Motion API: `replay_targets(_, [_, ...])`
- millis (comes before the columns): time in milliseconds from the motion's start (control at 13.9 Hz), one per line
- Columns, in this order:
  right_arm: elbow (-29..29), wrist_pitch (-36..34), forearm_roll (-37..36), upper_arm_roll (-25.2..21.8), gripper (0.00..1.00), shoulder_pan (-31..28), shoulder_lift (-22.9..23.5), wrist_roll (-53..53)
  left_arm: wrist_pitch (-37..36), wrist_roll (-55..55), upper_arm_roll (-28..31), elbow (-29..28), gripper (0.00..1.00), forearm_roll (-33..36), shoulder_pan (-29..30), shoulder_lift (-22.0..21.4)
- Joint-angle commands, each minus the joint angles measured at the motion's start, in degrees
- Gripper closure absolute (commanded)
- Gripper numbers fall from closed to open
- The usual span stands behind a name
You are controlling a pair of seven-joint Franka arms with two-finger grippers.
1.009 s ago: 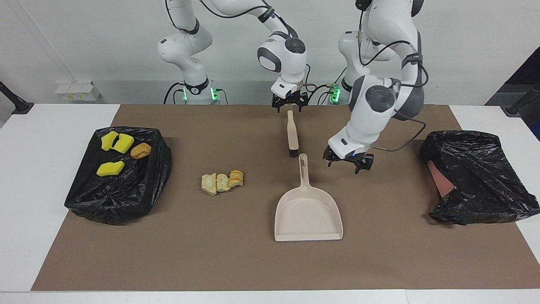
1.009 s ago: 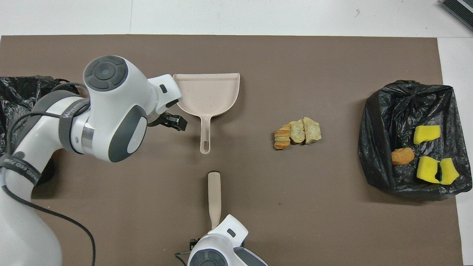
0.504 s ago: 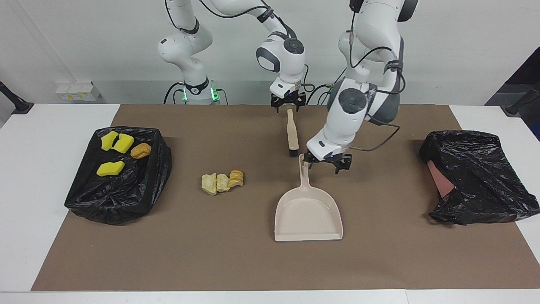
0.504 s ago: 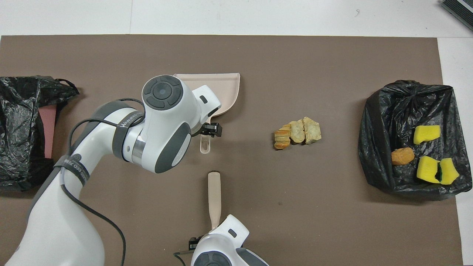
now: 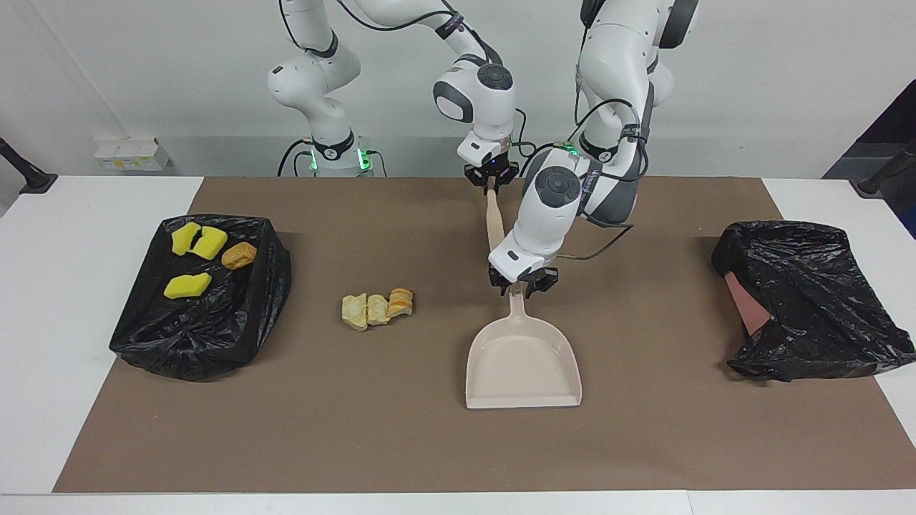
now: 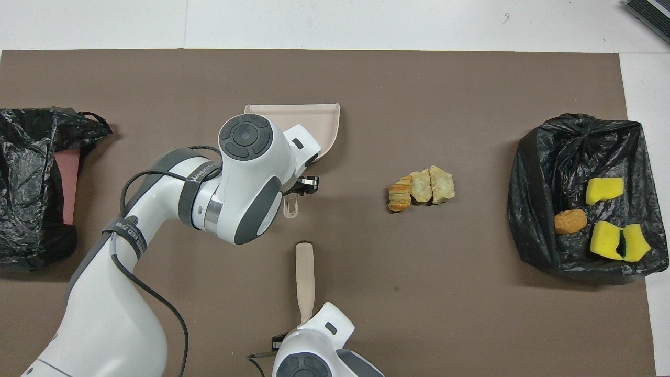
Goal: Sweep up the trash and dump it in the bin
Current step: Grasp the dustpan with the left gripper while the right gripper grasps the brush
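Observation:
Pale and orange pastry scraps [image 5: 376, 307] [image 6: 421, 189] lie together on the brown mat, toward the right arm's end from the beige dustpan [image 5: 522, 365] [image 6: 319, 123]. Yellow sponge chunks [image 5: 187, 285] [image 6: 604, 190] and a brown lump [image 5: 238, 254] [image 6: 570, 221] rest on a black bag [image 5: 215, 329] at the right arm's end. My left gripper [image 5: 521, 287] [image 6: 298, 187] is open and low, astride the dustpan's handle. My right gripper [image 5: 491, 179] is shut on the handle end of the beige brush [image 5: 492, 214] [image 6: 304, 277], which lies nearer to the robots than the dustpan.
A crumpled black bag over a reddish bin [image 5: 809, 300] [image 6: 31, 183] sits at the left arm's end of the mat. The brown mat [image 5: 358, 429] covers most of the white table.
My left gripper swung from beside the dustpan to over its handle and came down. My right gripper closed on the brush handle, which shifted slightly.

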Motion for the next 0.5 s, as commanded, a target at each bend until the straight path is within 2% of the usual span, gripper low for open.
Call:
replay_targets(0, [-0.5,0.3,-0.1,0.0,1.0,-1.7,-2.1,0.2,-0.2,-0.4,0.4,0.8,1.0,-0.4,-0.2,0.2])
replay_targets(288, [-1.0,-8.2,-0.8,-0.1,1.0,-7.7,-8.8,-5.2,-2.6,1.2,0.9,2.1,1.0,4.3,1.6,-1.0])
replay_targets(432, [-1.1,-11.9,-0.9,-0.1,1.0,-11.9,-11.8,-9.5,-4.6,6.0,1.1,2.4,1.0,5.0,2.6,-2.7])
